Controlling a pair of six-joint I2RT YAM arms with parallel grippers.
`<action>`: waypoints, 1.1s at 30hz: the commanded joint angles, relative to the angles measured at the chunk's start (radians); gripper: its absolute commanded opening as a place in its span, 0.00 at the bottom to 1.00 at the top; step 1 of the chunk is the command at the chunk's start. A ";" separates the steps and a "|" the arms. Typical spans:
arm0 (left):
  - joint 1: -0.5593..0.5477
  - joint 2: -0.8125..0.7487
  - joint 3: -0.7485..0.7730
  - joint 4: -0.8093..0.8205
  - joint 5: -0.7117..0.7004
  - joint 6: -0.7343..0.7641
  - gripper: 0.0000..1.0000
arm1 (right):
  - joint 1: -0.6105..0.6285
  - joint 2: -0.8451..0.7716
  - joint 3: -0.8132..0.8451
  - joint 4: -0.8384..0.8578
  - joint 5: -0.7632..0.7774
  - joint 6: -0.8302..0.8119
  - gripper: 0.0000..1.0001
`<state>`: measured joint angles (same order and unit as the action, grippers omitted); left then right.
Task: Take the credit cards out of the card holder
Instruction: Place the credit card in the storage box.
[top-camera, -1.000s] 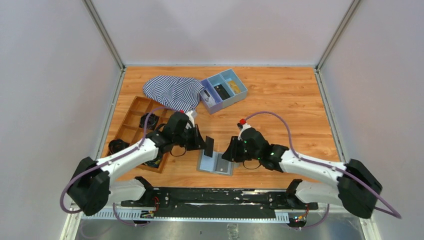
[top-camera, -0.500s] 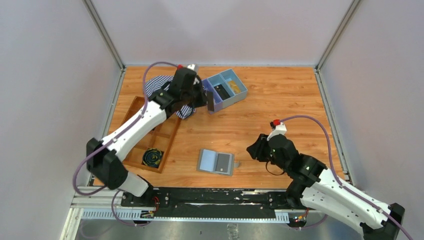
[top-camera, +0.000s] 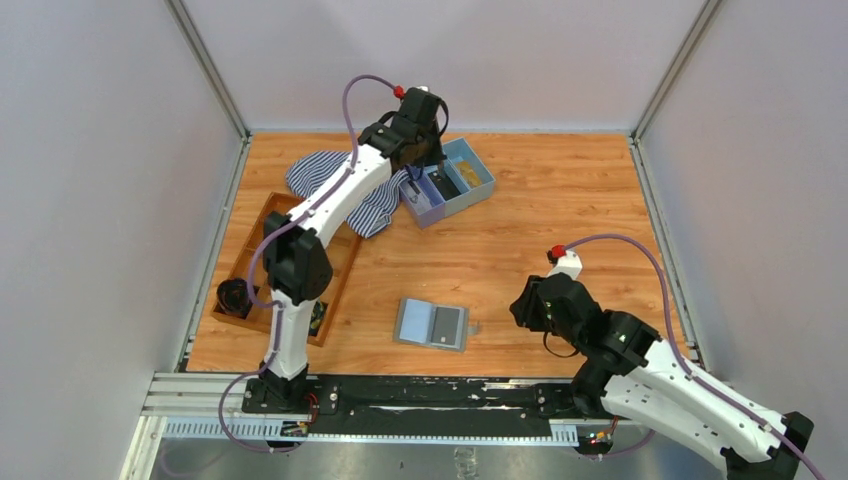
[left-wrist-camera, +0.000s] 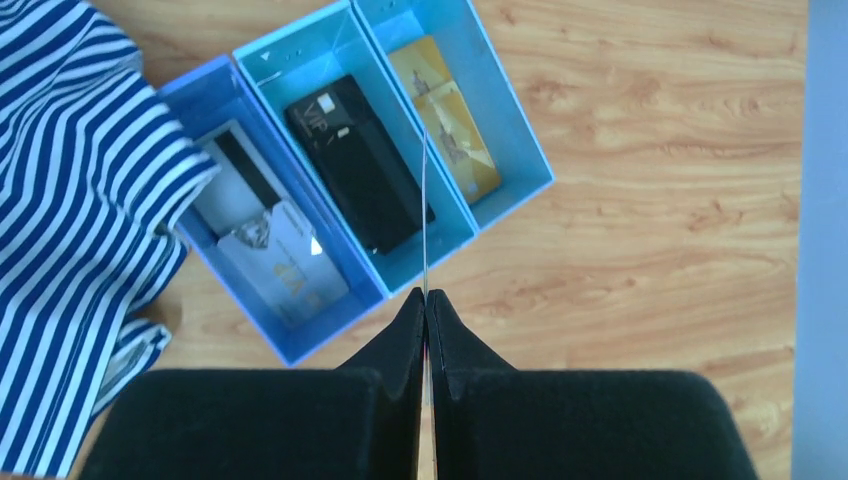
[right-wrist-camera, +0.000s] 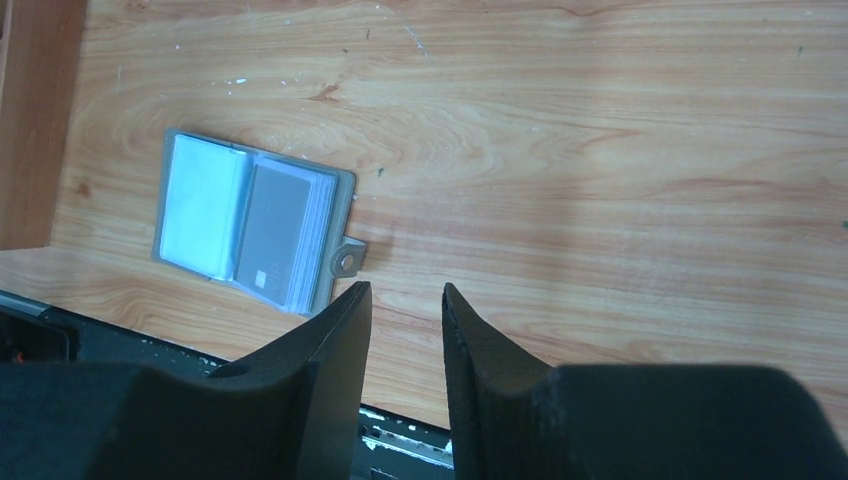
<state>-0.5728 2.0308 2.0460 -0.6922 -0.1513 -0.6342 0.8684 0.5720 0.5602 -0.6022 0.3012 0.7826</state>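
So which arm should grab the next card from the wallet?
Probably right: the right hand is open and empty, near the open card holder with a grey card showing. The left hand is shut on a card over the blue tray.

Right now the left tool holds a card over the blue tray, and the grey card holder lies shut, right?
No: the card holder lies open, not shut, as the right wrist view shows. The left tool does hold a card over the blue tray.
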 joint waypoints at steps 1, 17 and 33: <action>0.008 0.132 0.142 -0.032 -0.045 -0.005 0.00 | -0.011 -0.011 0.033 -0.072 0.041 0.002 0.37; 0.011 0.338 0.192 -0.031 -0.116 -0.138 0.00 | -0.011 0.026 0.042 -0.088 0.034 0.005 0.37; -0.052 0.130 -0.090 -0.033 -0.218 -0.052 0.00 | -0.011 0.010 0.021 -0.081 0.022 0.018 0.37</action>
<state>-0.6067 2.2429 1.9820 -0.6983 -0.3023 -0.7246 0.8680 0.5972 0.5789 -0.6594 0.3126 0.7887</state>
